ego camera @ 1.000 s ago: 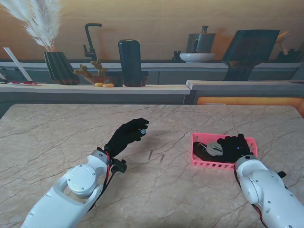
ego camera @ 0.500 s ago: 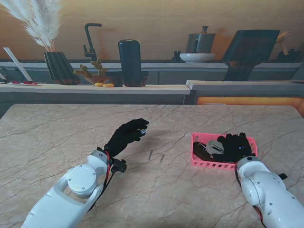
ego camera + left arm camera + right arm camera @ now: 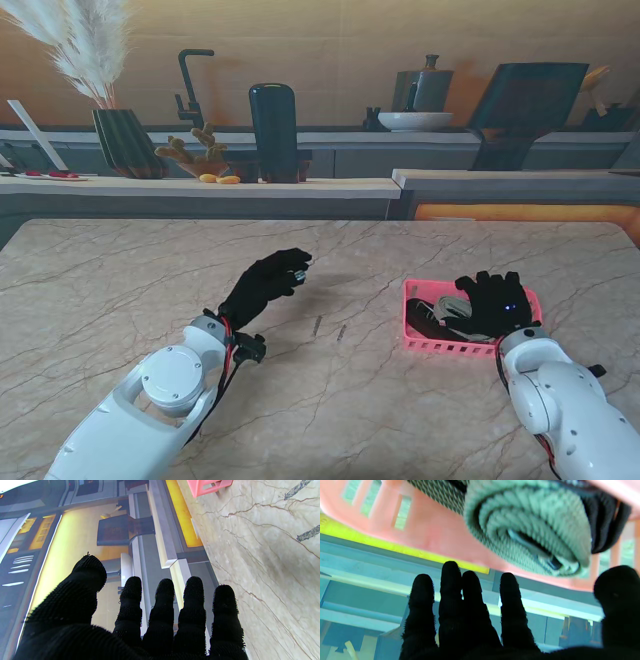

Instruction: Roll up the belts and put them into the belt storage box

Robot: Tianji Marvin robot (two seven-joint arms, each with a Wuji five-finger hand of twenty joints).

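The pink belt storage box (image 3: 423,343) stands on the marble table to my right. Inside it lie a black rolled belt (image 3: 424,318) and a grey-green rolled belt (image 3: 455,309), the latter seen close up in the right wrist view as a woven coil (image 3: 530,532). My right hand (image 3: 494,304) hovers just over the box with its fingers (image 3: 450,592) spread and nothing in them. My left hand (image 3: 266,283) floats over the middle of the table, fingers (image 3: 165,605) straight and apart, holding nothing.
Two short dark marks (image 3: 328,328) lie on the marble between my hands. Behind the table's far edge runs a counter with a dark vase (image 3: 273,132), a pampas-grass pot (image 3: 126,141), a faucet and a bowl (image 3: 414,120).
My right hand has lifted a little off the grey-green belt and drifted farther from me, fingers spreading. The left hand has stayed put.
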